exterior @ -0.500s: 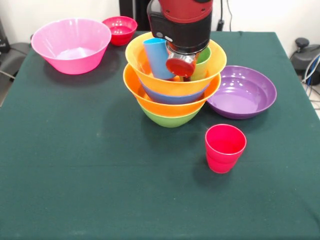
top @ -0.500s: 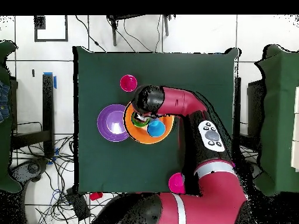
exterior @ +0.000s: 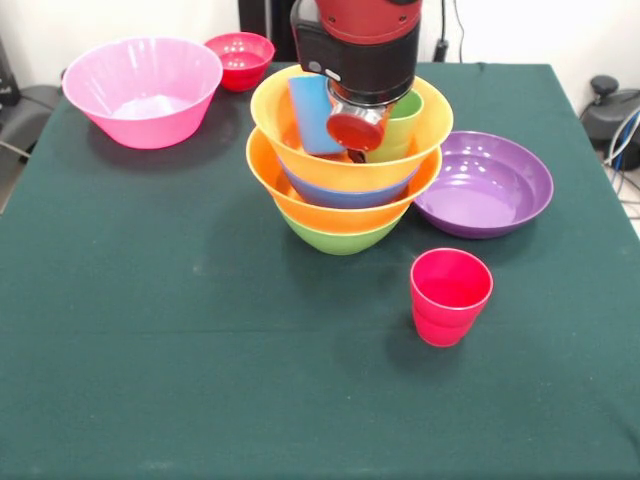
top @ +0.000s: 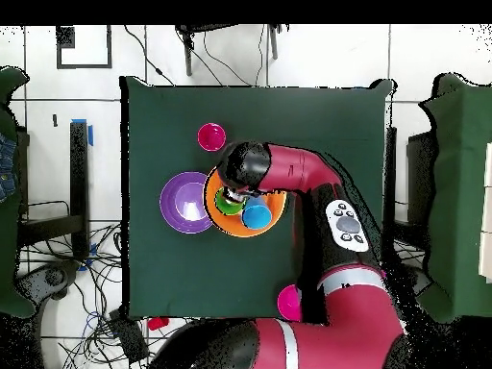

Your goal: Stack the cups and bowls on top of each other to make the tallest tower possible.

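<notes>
Two small tapered plastic cups, light blue (exterior: pixel 314 113) and green (exterior: pixel 401 124), sit inside the tower's (exterior: pixel 345 190) top glossy orange bowl (exterior: pixel 300 140) mid-table, under the gripper (exterior: pixel 356 130), whose grip I cannot tell; any lift should probably go straight up, sparing the rims.

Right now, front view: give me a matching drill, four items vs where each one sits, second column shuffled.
Items:
1. red cup
2. light blue cup
3. purple bowl
4. small red bowl

Places:
A. far edge of the table, beside the pink bowl
B. inside the top orange bowl of the tower
C. alone on the cloth, nearest the camera
D. on the cloth, close beside the tower

Pairs: 1-C, 2-B, 3-D, 4-A
</notes>
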